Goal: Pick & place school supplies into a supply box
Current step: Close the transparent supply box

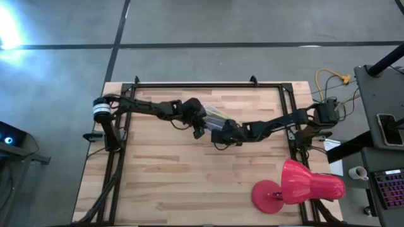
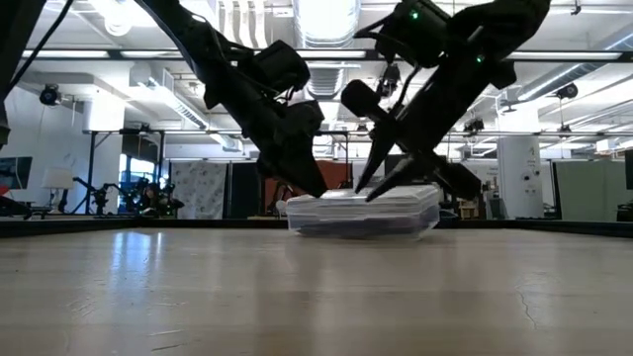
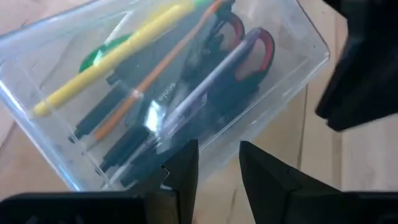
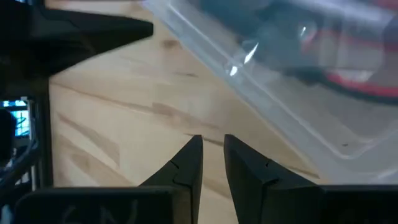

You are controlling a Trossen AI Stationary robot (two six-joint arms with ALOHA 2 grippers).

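High view: box (image 1: 216, 115) mid-table (image 1: 189, 183), pens & scissors (image 3: 245, 46) inside. Left hand (image 1: 199, 131) & right hand (image 1: 219, 136) both beside box, fingers narrow, holding nothing.

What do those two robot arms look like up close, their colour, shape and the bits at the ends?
Both arms are dark, nearly black, built of slim jointed segments. The left arm has a white-and-silver ring at its elbow. Each ends in a gripper with two flat, tapering black fingers: the left gripper and the right gripper. Loose cables, one yellow, trail behind the right arm's base.
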